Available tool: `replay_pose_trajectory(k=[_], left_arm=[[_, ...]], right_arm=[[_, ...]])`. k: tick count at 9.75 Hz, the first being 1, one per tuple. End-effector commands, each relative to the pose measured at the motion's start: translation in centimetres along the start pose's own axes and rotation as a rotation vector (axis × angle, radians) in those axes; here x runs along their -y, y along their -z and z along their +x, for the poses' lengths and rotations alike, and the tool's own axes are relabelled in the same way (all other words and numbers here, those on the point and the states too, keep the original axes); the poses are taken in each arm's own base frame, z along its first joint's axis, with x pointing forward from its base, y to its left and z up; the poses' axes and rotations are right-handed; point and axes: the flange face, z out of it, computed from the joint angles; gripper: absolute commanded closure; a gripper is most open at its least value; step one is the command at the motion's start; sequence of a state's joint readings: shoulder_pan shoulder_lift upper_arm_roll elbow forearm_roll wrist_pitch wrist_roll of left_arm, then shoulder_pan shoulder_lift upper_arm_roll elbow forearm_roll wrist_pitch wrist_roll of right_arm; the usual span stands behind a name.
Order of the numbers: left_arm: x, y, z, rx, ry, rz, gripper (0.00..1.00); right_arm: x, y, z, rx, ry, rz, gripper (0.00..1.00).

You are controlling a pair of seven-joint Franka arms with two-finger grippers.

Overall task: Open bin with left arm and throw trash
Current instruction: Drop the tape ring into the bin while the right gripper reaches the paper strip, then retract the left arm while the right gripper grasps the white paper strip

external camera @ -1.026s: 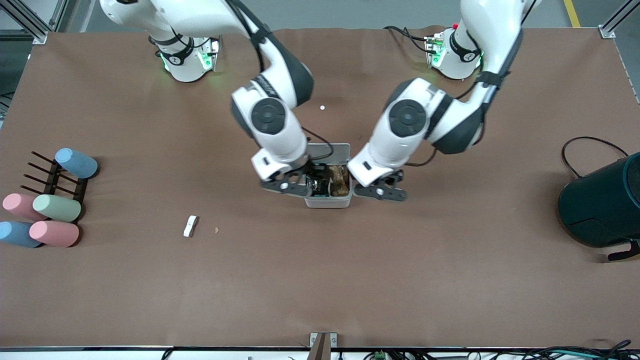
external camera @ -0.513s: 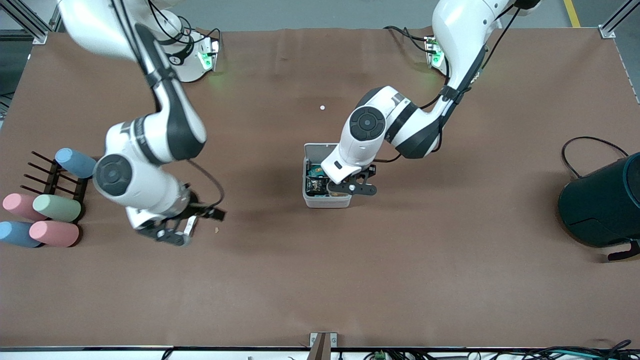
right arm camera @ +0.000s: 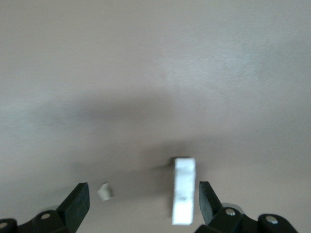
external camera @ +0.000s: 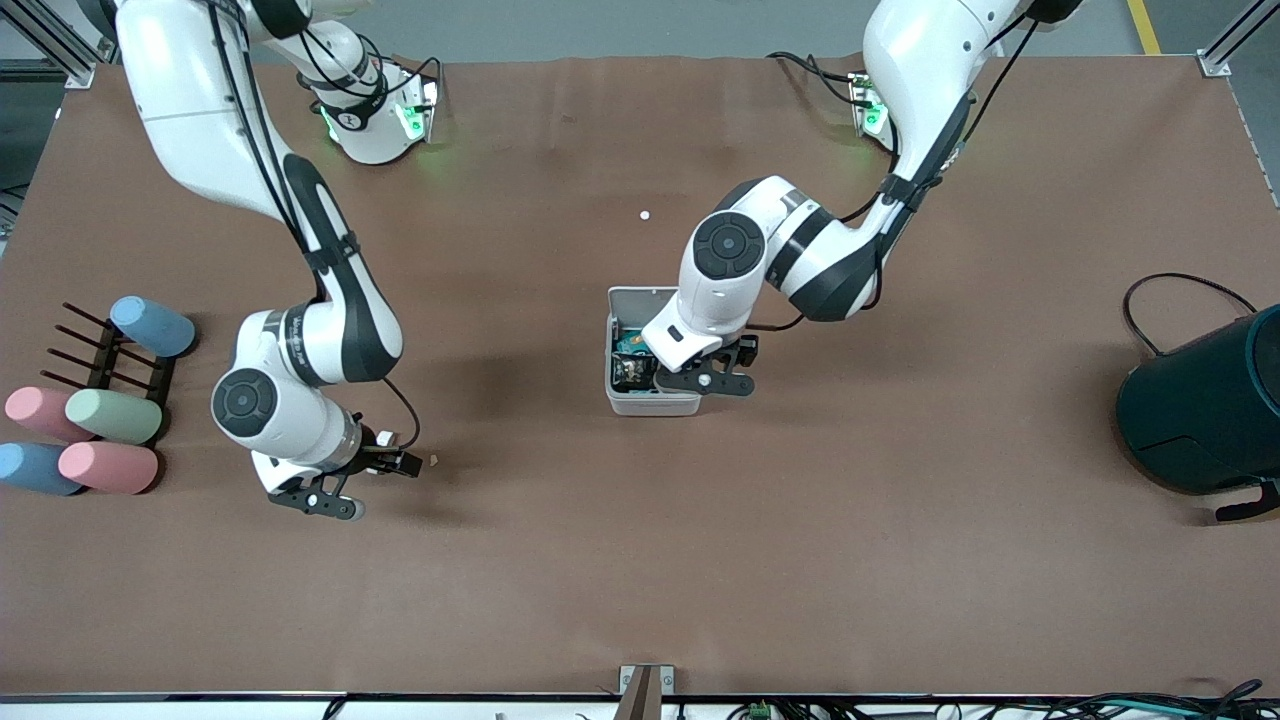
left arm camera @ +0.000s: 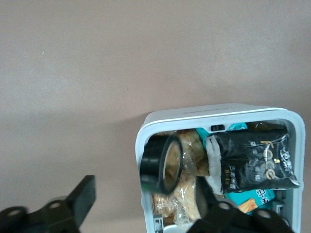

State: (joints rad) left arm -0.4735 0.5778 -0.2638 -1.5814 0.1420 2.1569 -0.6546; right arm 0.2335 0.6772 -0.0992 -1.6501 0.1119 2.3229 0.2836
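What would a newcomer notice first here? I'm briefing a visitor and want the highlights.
First, the open bin at mid-table, packed with wrappers and a black tape roll, with the left gripper open over its edge. Next, the right gripper low over the table toward the right arm's end, open around a small white piece. Pastel cups lie by a rack at that end.

Pastel cups, black rack, teal container.

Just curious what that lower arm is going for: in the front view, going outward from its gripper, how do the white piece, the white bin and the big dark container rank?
1. White piece, between the right gripper's fingers.
2. Bin, mid-table.
3. Dark container, at the left arm's end.
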Motion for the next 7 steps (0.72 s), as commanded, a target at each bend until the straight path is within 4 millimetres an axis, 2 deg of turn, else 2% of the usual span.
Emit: replay_pose_trajectory(k=[1,2,3,4,5,6,7], left_arm=[[0.2,0.9,0.5,-0.025,0.002,0.009,0.00],[1.0,1.8,0.9,-0.033,0.007,0.011,0.00],[4.3,4.8,2.5,-0.054,0.044,0.012,0.00],[8.8,8.1,4.2,-0.062,0.120,0.011,0.00],[13.4,11.5,5.4,-0.064,0.190,0.008,0.00],[16.4,14.9,5.5,-0.064,0.215,-0.009,0.00],[19.9,18.1,5.3,-0.059,0.181,0.005,0.00]], right_arm=[[-2.3,-2.3,0.3,0.023,0.013,-0.006,0.01],[-2.4,-3.7,0.0,0.042,0.014,-0.013,0.05],[-2.5,-4.4,-0.2,0.054,0.011,-0.016,0.23],[-2.4,-4.6,-0.4,0.066,0.008,-0.016,0.45],[-2.3,-4.7,-0.5,0.070,0.001,-0.016,0.78],[-2.2,-4.4,-0.5,0.066,-0.004,-0.012,1.00],[-1.7,-4.1,-0.5,0.062,0.001,-0.010,1.00]])
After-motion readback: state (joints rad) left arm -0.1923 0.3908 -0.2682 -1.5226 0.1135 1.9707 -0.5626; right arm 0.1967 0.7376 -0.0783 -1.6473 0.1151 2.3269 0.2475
